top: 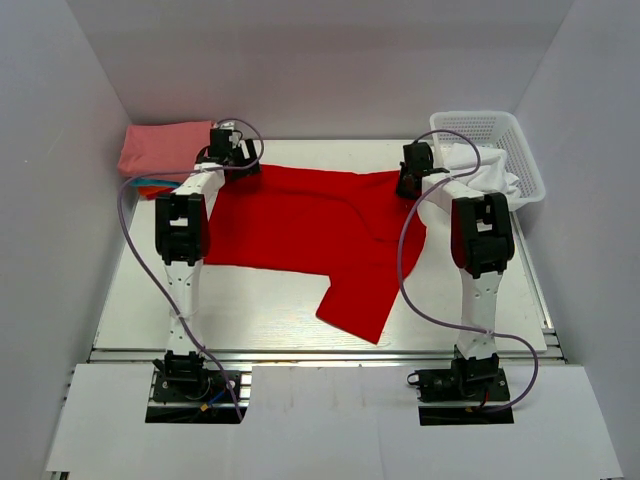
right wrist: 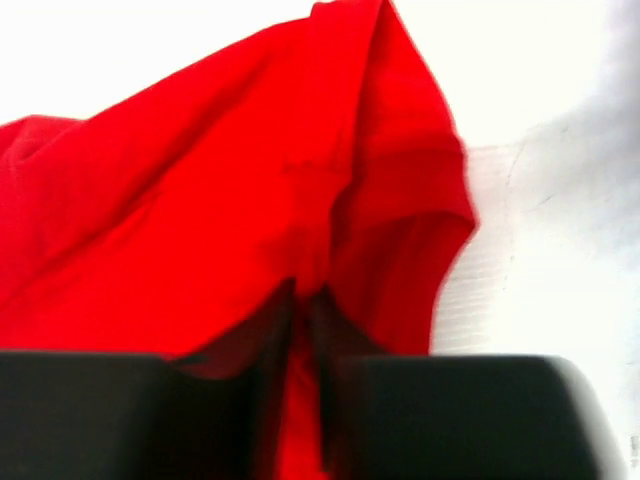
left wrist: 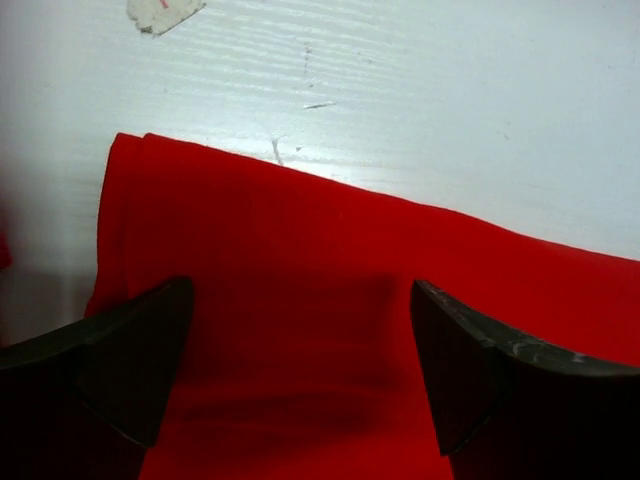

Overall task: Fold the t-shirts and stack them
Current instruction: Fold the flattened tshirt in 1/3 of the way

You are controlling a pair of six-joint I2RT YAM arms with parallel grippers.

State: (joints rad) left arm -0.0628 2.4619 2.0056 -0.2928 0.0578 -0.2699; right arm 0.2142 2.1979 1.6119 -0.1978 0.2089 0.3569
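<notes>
A bright red t-shirt (top: 310,225) lies spread across the table, one flap hanging toward the front edge. My left gripper (top: 233,158) is open just above its far left corner; in the left wrist view the red cloth (left wrist: 300,300) lies flat between the spread fingers (left wrist: 135,355). My right gripper (top: 410,180) is shut on the shirt's far right edge; in the right wrist view a pinch of red cloth (right wrist: 300,330) runs between the closed fingers and the fabric is lifted into a fold. A folded pink shirt (top: 160,148) lies at the far left, with teal and orange cloth under it.
A white plastic basket (top: 500,150) holding white cloth stands at the far right, close to the right arm. Grey walls enclose the table on the left, the back and the right. A paper scrap (left wrist: 160,12) lies on the table beyond the shirt's corner.
</notes>
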